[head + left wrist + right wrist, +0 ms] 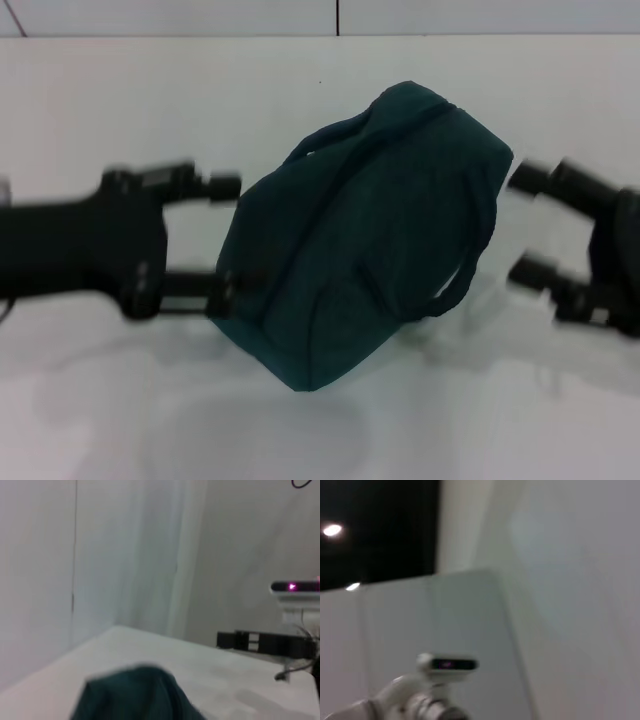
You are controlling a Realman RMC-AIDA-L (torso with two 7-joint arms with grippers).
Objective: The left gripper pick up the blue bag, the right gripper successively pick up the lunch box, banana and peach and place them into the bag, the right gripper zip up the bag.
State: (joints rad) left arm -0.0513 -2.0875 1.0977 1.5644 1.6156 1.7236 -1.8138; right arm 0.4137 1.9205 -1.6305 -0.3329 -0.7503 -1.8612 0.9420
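Two grippers flank the dark teal-blue fabric bag (365, 235) on the white worktop (120, 100): left gripper (228, 235) at nine o'clock, jaws apart above its left edge; right gripper (528, 225) at three o'clock, jaws apart, just beside it.

1. The blue bag (365, 235) lies below the two grippers and leaves open the direct path from one to the other.
2. The left gripper (228, 235) has its fingers spread; the lower finger is above the bag's left edge, the upper finger sits just off it. A free gap remains ahead of it, above the bag.
3. The right gripper (530, 225) is spread, with a narrow strip of bare white table (500, 400) between its fingertips and the bag.
4. A loop handle (470, 265) hangs on the bag's side facing the right gripper.
5. Behind and below both grippers, the table surface is unobstructed.
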